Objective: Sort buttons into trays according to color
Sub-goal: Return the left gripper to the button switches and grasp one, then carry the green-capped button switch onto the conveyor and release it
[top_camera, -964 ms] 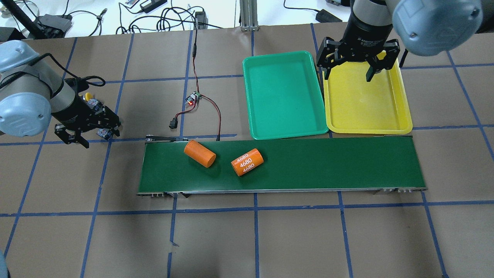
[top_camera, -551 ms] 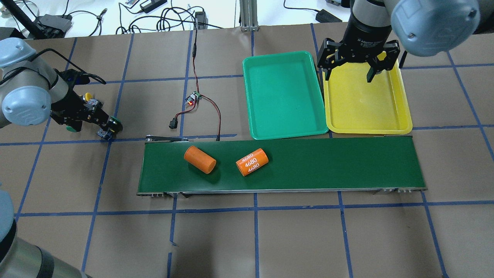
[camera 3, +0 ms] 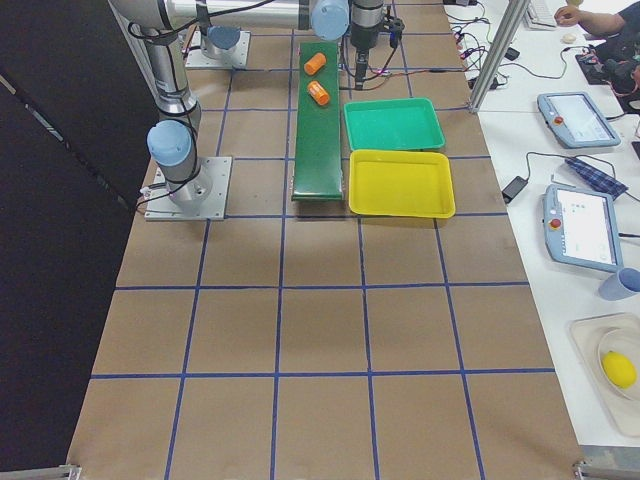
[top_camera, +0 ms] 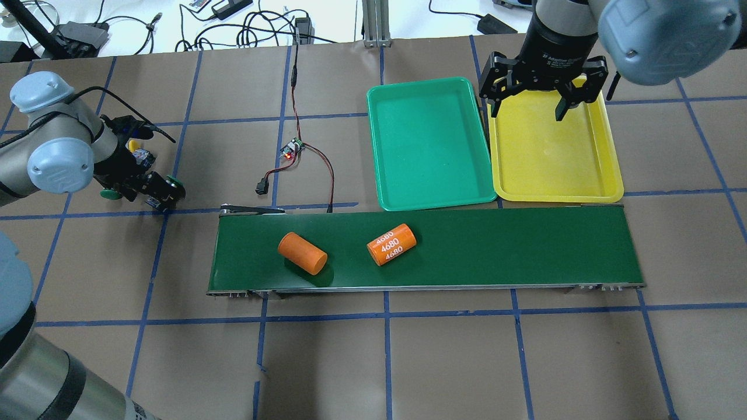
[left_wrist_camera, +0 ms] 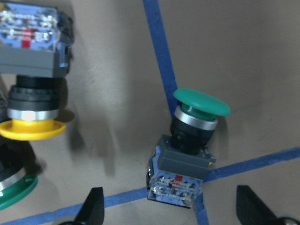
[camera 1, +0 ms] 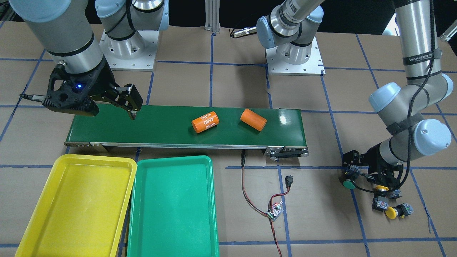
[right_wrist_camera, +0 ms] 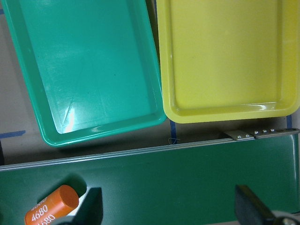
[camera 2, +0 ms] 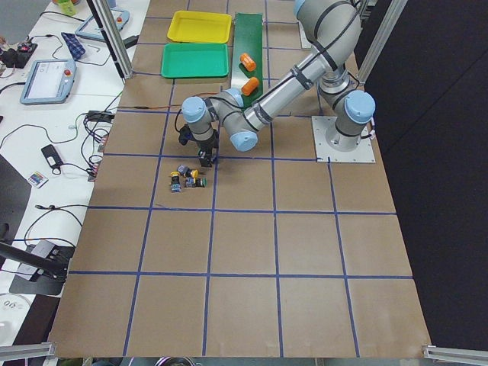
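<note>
We note, lower centre overhead, that the labelled orange cylinder point(top_camera: 391, 245) has rolled right along the belt point(top_camera: 496, 245) since a second ago. Left edge: left gripper point(left_wrist_camera: 171, 213) spread, straddling a green button point(left_wrist_camera: 190, 150) on the table, apparently not touching it; yellow button point(left_wrist_camera: 33, 89) beside. Upper right: right gripper point(top_camera: 530, 108) spread above the yellow tray point(top_camera: 554, 157), green tray point(top_camera: 432, 140) adjoining.

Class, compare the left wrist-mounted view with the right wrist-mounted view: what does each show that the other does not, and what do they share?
Left wrist only: a green button, a yellow button. Right wrist only: green tray, yellow tray, conveyor belt, orange cylinder. Both: brown table, blue tape, open left gripper or right gripper.
</note>
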Controlling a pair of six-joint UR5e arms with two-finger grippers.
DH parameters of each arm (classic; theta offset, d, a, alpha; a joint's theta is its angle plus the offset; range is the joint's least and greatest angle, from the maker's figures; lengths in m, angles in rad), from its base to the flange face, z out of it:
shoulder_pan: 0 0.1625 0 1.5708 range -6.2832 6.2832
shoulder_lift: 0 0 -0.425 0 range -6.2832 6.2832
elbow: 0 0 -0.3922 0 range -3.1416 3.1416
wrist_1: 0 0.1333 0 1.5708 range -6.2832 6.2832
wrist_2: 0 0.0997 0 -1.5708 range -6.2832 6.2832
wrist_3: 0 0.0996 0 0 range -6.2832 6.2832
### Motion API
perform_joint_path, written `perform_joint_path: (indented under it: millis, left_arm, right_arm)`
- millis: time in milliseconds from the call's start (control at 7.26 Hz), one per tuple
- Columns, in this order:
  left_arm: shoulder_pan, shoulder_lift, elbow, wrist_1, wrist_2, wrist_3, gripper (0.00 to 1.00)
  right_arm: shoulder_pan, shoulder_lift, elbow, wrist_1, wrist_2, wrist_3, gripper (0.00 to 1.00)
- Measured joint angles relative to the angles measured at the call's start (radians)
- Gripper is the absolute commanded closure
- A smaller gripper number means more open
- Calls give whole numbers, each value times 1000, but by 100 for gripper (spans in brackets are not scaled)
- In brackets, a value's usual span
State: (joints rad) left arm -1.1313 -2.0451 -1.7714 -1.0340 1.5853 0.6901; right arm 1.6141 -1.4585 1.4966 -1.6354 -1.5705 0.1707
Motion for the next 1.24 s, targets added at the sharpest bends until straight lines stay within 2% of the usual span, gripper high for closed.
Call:
perform_joint_path:
  millis: [138,275,413,826,1240]
  left_arm:
    - [-1,-4,-25,37,-2,12,50]
    - [-3,-6,-57,101,-3,33,75]
    - [-5,-5,-77,146,-4,59,84]
    - [-66,54,-99,166,9,34,84]
    - [-113,240,-191,58,-1,-161,84]
  right_arm:
    - [1,-21,0,4,-1,0,0]
    - [2,-34,3,7,0,0,0]
    - [3,-39,6,10,1,-1,0]
    - [6,-50,8,55,1,-9,0]
    - [4,-48,8,75,5,-8,0]
